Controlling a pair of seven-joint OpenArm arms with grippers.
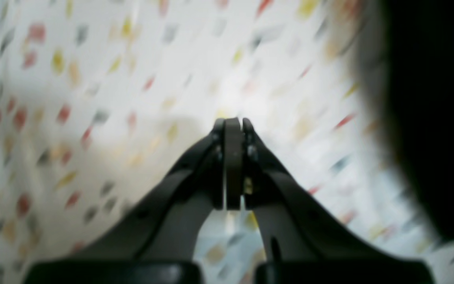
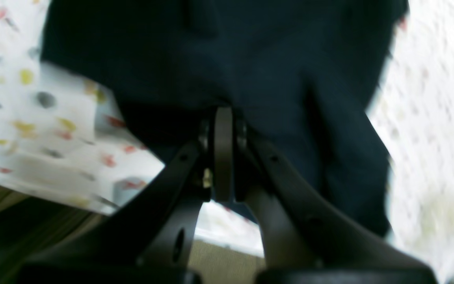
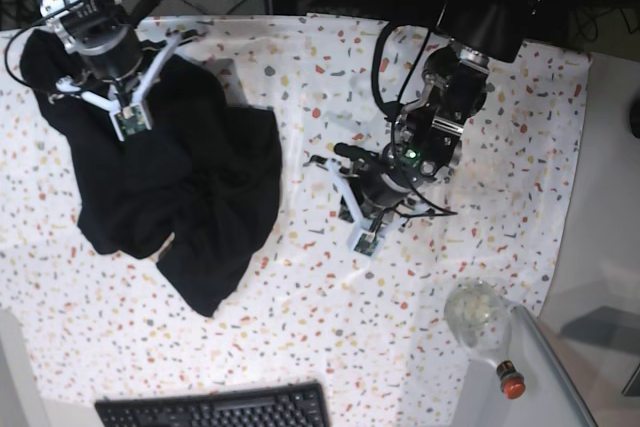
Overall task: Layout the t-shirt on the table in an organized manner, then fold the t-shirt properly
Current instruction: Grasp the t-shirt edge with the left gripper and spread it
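Two black grippers show, both with fingers pressed together. The right gripper (image 2: 223, 114) sits over the plain black soft cloth t-shirt (image 3: 170, 182), its tips at or against the dark fabric in the right wrist view; whether any cloth is pinched between them cannot be told. The left gripper (image 1: 233, 123) holds nothing and hovers over bare table, with the shirt's dark edge off to one side in its wrist view. That t-shirt lies crumpled in a loose heap on the wide white cloth-clad table (image 3: 300, 297) speckled with red, orange, yellow and grey flecks. Well apart from it, a black keyboard (image 3: 215, 409) and a clear glass bottle with a red cap (image 3: 485, 327) lie near the table's edge.
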